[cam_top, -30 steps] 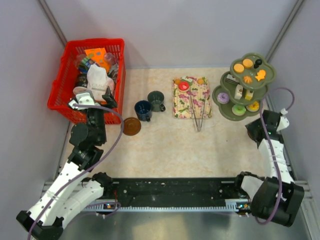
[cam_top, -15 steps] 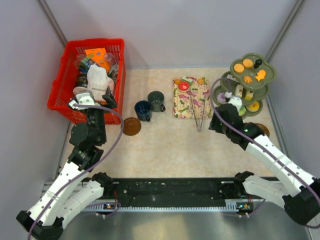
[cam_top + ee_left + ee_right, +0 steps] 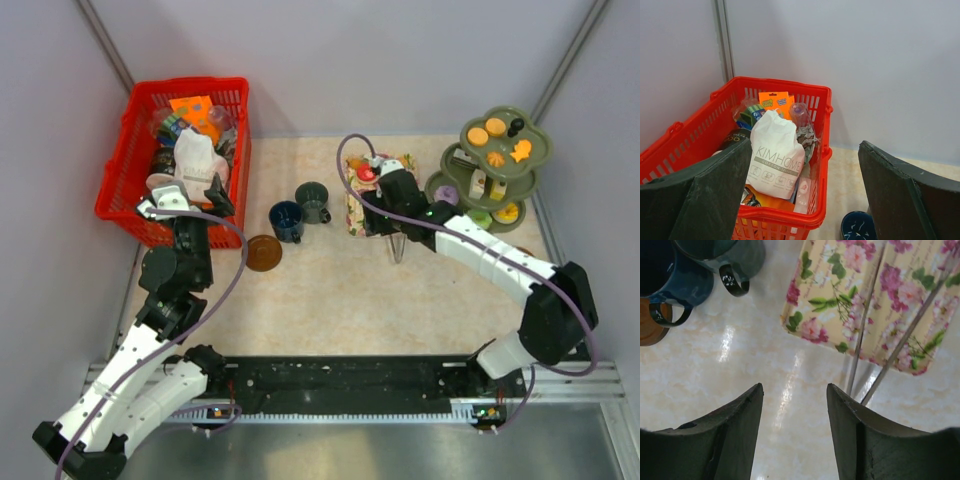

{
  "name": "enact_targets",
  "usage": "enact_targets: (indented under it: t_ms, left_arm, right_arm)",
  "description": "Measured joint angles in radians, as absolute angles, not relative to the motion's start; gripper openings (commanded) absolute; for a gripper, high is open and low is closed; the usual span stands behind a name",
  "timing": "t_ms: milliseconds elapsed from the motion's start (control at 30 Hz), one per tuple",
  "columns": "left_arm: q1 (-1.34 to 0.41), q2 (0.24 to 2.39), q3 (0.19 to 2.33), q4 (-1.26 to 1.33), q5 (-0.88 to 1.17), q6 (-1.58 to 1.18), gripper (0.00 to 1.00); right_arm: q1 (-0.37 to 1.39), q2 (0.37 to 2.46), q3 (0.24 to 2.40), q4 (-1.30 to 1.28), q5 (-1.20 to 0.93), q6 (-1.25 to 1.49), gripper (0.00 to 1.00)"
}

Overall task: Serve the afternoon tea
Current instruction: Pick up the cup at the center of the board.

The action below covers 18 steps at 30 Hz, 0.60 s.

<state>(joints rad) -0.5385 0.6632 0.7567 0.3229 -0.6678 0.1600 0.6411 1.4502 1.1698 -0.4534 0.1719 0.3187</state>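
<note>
The navy mug [image 3: 286, 220] and the dark-green mug [image 3: 312, 201] stand side by side mid-table, with a brown saucer [image 3: 264, 252] just in front of them. At the back right is the olive three-tier stand [image 3: 490, 175], which carries several toy pastries. A red doughnut [image 3: 367, 172] lies on the floral tray [image 3: 383, 195]. My right gripper [image 3: 362, 222] hovers open over the tray's near-left corner, nothing between its fingers. Its wrist view shows the gripper [image 3: 795, 387], the navy mug [image 3: 670, 285], the green mug [image 3: 735, 257] and the tray [image 3: 860, 300]. My left gripper [image 3: 190, 195] hangs open and empty beside the basket.
A red plastic basket [image 3: 175, 150] full of clutter fills the back left; the left wrist view shows its rim [image 3: 790, 220], a white bag [image 3: 775, 155] and the navy mug [image 3: 857, 227]. Thin metal tongs [image 3: 395, 235] lie across the tray's near edge. Grey walls enclose the table.
My right arm has swung from the right side, past the stand, out to the floral tray, and its jaws have widened a little. The left arm has not moved.
</note>
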Motion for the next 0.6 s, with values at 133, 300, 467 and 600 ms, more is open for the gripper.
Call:
enact_targets:
  t_ms: [133,300,467,600]
  left_arm:
    - [-0.538,0.663,0.757,0.325,-0.671,0.162,0.92]
    - [-0.538,0.663,0.751,0.34,-0.672,0.17,0.92]
    - [-0.538,0.664,0.741,0.348,-0.675,0.184,0.92]
    - [-0.538,0.664,0.738,0.357,-0.679,0.191,0.92]
  right_arm:
    - [0.648,1.552,1.217,-0.384,0.12,0.259,0.54]
    - [0.669,1.699,1.297,-0.319,0.073,0.2,0.52]
    - [0.695,1.847,1.382,-0.272,0.064,0.157,0.47]
    - [0.704,1.936,1.426,-0.256,0.072,0.133,0.45]
